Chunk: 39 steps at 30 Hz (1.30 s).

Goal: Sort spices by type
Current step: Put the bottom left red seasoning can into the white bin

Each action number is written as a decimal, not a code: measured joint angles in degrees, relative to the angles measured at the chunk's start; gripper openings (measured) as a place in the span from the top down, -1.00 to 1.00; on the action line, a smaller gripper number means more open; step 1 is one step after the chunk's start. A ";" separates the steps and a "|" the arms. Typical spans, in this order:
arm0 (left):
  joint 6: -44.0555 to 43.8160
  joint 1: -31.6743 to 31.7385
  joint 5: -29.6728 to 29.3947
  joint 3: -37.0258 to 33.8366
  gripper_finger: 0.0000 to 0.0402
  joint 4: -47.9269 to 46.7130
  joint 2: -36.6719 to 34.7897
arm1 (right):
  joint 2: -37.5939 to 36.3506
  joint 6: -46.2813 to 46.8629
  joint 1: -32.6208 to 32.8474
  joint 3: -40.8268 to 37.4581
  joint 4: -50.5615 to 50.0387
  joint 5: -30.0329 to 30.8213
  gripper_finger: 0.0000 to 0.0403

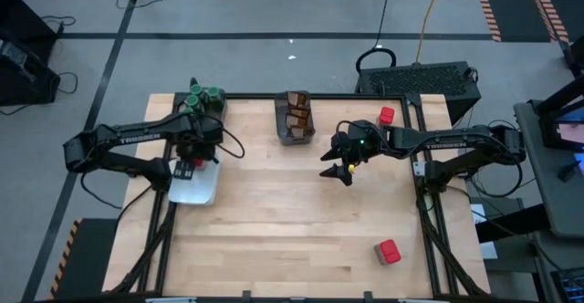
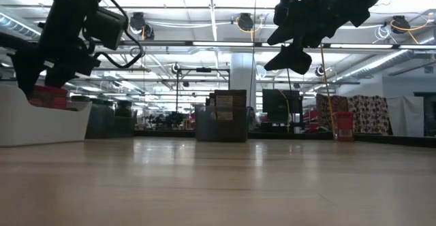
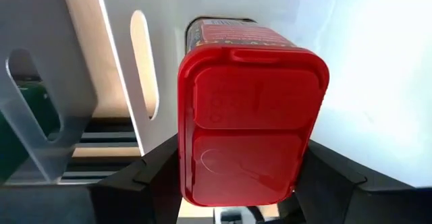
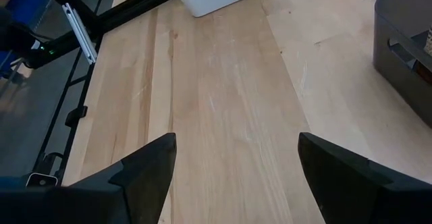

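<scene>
Over white tray, left claw grasps red container; right claw released, raised.

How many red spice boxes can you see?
3. One red blocky plastic container sits at the table's far right edge, one lies near the front right, and one is held in the left pincer over the white rectangular tray. More may be hidden there.

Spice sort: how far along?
Done: brown packets in the dark bin, green-lidded jars grouped at the far left corner. In hand: left pincer holds a red container over the white tray. Left: two red containers on the table; right pincer open, empty.
</scene>
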 joint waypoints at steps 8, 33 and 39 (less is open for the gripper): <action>-1.50 0.66 2.56 0.13 -0.15 1.23 0.00 | 0.00 0.00 0.00 0.00 0.00 0.03 -0.45; 0.51 0.66 0.38 0.22 -0.15 6.59 0.24 | 0.00 0.00 -0.01 0.00 0.01 0.01 -0.45; 0.50 0.66 0.00 0.22 -0.17 6.51 0.24 | 0.00 0.00 -0.02 0.00 0.02 0.01 -0.45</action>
